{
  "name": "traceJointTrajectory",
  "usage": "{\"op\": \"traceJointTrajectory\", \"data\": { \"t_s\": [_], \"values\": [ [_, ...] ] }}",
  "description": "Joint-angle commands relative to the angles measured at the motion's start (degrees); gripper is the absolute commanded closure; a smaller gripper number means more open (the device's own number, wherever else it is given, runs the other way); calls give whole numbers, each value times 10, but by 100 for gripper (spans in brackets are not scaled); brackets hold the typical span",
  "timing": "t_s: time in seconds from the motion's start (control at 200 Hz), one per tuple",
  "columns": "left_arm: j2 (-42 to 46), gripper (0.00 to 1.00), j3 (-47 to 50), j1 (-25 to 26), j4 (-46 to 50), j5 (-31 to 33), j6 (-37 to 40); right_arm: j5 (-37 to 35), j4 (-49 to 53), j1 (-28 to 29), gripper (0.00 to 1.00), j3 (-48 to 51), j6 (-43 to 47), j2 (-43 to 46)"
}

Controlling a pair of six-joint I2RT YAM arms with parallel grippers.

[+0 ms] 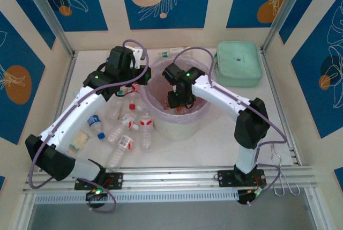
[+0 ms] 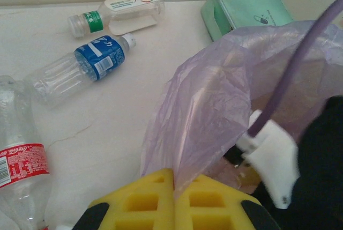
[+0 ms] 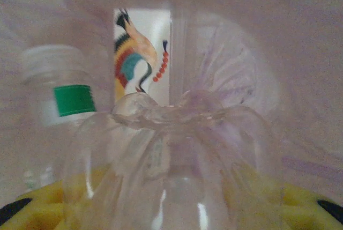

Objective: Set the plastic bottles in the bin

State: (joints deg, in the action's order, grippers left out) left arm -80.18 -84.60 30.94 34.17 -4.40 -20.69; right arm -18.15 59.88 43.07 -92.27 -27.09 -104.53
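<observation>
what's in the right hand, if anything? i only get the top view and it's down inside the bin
observer: Right wrist view: the right hand is shut on a clear bottle, held between its yellow pads with the base toward the camera.
operator: any other bottle in there
observer: Yes, a bottle with a green band and a pale cap lies beyond it, inside the lilac bag.
operator: and the left hand
observer: Left wrist view: the left hand has its yellow pads together, and the bag's edge appears pinched in the seam between them.
</observation>
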Motion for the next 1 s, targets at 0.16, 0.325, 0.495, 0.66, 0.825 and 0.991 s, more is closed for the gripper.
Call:
{"op": "traceJointTrajectory", "data": {
  "t_s": [0.16, 0.325, 0.495, 0.66, 0.825, 0.991],
  "values": [
    [5, 100, 2, 9, -2, -2, -8, 27, -84, 5, 36, 74, -24, -26],
    [6, 100, 11, 9, -8, -3, -8, 17, -79, 10, 19, 83, -15, -14],
    [9, 100, 7, 9, -2, -4, -9, 9, -48, 12, 6, 62, -2, 22],
    [18, 100, 13, 9, -1, -1, -9, -6, -3, 17, 1, 10, 22, 81],
    [23, 100, 14, 9, 2, 3, -8, -20, 72, 26, 1, -84, 41, 142],
    [20, 100, 16, 9, -5, -1, -15, -17, 94, 27, 1, -147, 56, 217]
  ]
}}
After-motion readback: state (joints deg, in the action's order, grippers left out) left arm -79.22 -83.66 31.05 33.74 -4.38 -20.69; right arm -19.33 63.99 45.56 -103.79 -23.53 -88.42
